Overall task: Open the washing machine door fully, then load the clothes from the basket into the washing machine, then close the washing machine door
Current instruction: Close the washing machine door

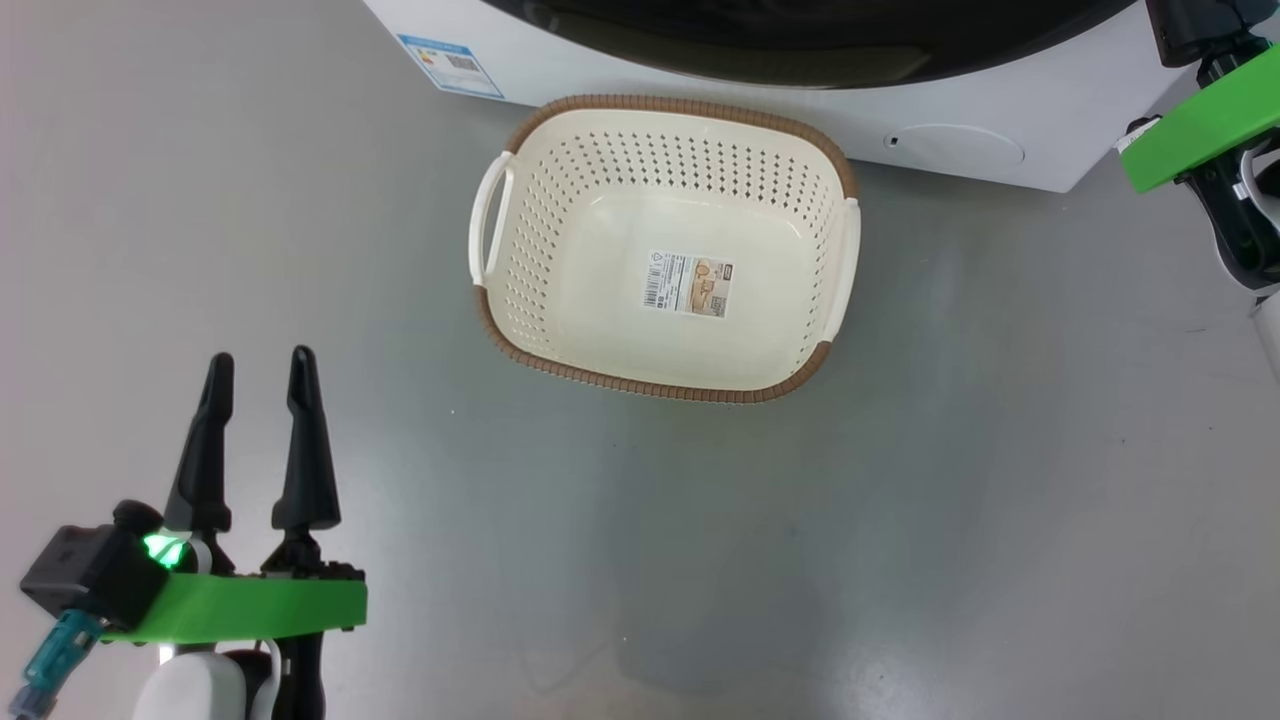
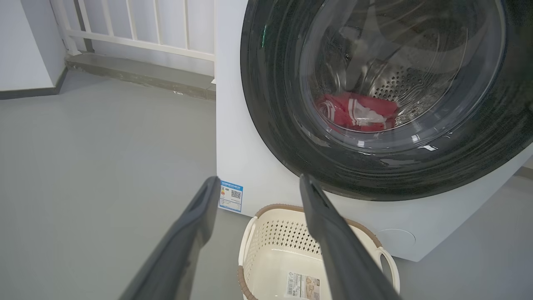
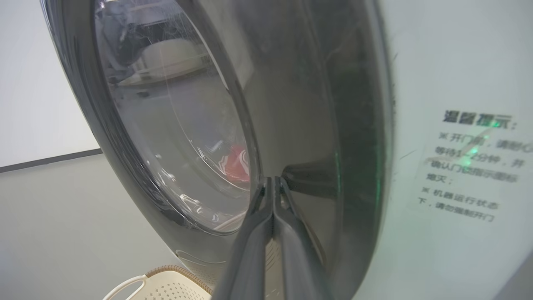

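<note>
Door edge: the large round glossy black door [image 2: 275, 125] with its clear glass bowl sits shut against the big white front-loading washing machine [image 2: 237, 137]. In my right wrist view its rim lies flat on the white panel at the right of the frame.
Clothes: the bright red clothes with white stripes [image 2: 354, 112] lie in the perforated steel drum [image 2: 399, 83] behind the glass, centre-right of my left wrist view.
Basket: the small cream-white perforated plastic basket with a brown woven-look rim [image 1: 680, 104] stands on the floor at upper centre of my head view. Its far rim is just beside the machine's base, between the blue label [image 1: 450, 62] and the round cap [image 1: 960, 150]. The paper label [image 1: 688, 284] on its floor is in plain sight.
Open room: smooth grey floor [image 1: 900, 550] spreads across the lower half and the left side of my head view. A white railing [image 2: 137, 25] stands well back at the upper left of the left wrist view.
Left arm: my left gripper [image 1: 262, 358] hovers at the lower left of the head view, well apart from the basket, its fingers pointing up the frame and spread apart.
Right arm: it reaches up at the upper right of the head view, its green bracket [image 1: 1200, 130] beside the machine's corner. My right gripper [image 3: 272, 181] has both fingers pressed together, their tips meeting their own reflection on the door's black ring. I cannot tell how hard they bear on it.
Panel: a sticker of printed text [image 3: 470, 162] sits on the white front, right of the door.
</note>
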You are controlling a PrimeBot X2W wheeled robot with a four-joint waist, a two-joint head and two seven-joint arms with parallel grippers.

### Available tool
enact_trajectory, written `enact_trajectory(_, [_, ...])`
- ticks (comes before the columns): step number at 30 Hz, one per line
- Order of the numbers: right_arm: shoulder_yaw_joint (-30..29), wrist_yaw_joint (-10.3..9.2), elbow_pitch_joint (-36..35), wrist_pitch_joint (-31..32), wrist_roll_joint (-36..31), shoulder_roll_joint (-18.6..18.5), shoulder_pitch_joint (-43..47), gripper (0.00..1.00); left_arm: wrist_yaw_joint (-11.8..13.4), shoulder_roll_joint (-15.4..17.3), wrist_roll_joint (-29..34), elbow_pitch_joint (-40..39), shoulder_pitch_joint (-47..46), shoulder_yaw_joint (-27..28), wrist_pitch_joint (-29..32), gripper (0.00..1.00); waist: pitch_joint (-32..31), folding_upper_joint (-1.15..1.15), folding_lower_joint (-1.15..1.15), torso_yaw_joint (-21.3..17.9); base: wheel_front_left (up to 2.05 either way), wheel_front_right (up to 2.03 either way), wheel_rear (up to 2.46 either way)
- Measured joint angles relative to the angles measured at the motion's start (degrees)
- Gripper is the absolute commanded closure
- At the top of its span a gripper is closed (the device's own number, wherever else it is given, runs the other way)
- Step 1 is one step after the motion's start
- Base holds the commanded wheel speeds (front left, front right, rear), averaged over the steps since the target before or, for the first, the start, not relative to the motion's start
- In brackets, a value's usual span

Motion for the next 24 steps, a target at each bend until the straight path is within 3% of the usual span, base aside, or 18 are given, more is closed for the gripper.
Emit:
enact_trajectory(8, [0.0,-0.02,0.3,0.0,-0.3,0.0,0.3,1.00,0.0,0.0,0.1,0.4,0.0,0.0,0.0,0.00,-1.1,0.00,0.00,-0.5,0.00,0.00,0.00])
enact_trajectory(10, [-0.3,-0.05,0.2,0.0,-0.3,0.0,0.6,0.56,0.0,0.0,0.1,0.6,0.0,0.1,0.0,0.00,-1.7,0.00,0.00,-0.7,0.00,0.00,0.00])
enact_trajectory(11, [-0.5,-0.10,-0.1,0.0,-0.3,0.0,1.0,0.00,0.0,0.0,0.2,0.7,0.0,0.1,0.0,0.00,-2.1,0.00,0.00,-0.8,0.00,0.00,0.00])
enact_trajectory(24, [-5.0,-0.35,-6.1,0.0,-1.5,3.4,13.7,0.00,0.0,0.1,5.2,2.3,0.6,0.6,0.0,0.00,-8.6,0.00,0.00,-4.7,0.00,0.00,0.00])
